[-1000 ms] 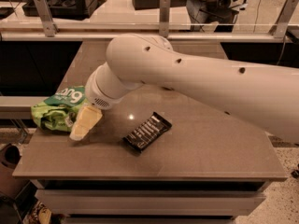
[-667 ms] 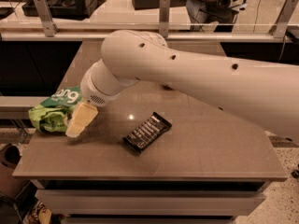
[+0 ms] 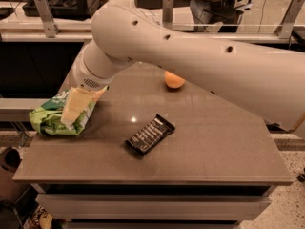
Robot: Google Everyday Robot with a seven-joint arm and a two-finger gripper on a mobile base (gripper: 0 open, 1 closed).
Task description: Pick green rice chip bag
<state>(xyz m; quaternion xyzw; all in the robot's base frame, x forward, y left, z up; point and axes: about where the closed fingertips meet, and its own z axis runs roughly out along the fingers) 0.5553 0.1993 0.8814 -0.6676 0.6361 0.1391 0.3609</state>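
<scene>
- At the 9 o'clock edge of the table (image 3: 214, 151) lies the green rice chip bag (image 3: 45, 123), crumpled, its left end at the table's rim.
- Gripper (image 3: 75, 108) sits directly over the bag's right half, pale and angled down toward 7 o'clock. It overlaps the foil in this view, and contact looks likely but is not confirmed.
- Gripper state: cannot tell from this angle whether it is wide, narrow or already holding foil.
- Arm (image 3: 200, 66) spans the scene from 3 o'clock and hides the table's far left corner.
- Black candy bar (image 3: 150, 135) lies near centre, at 3 o'clock of the bag and well apart from it. An orange (image 3: 174, 80) sits toward 12 o'clock. Neither is in the way.
- Judgement, step in hand: seating the grasp on the bag.
- To do it well: bite a raised fold near the bag's middle rather than a thin corner, since crumpled foil slips and gives.
- Close firmly, then lift straight up.
- Avoid any push toward 9 o'clock, because the bag is close to the rim and could slide off.
- Check that the bag rises with the gripper before moving away.
</scene>
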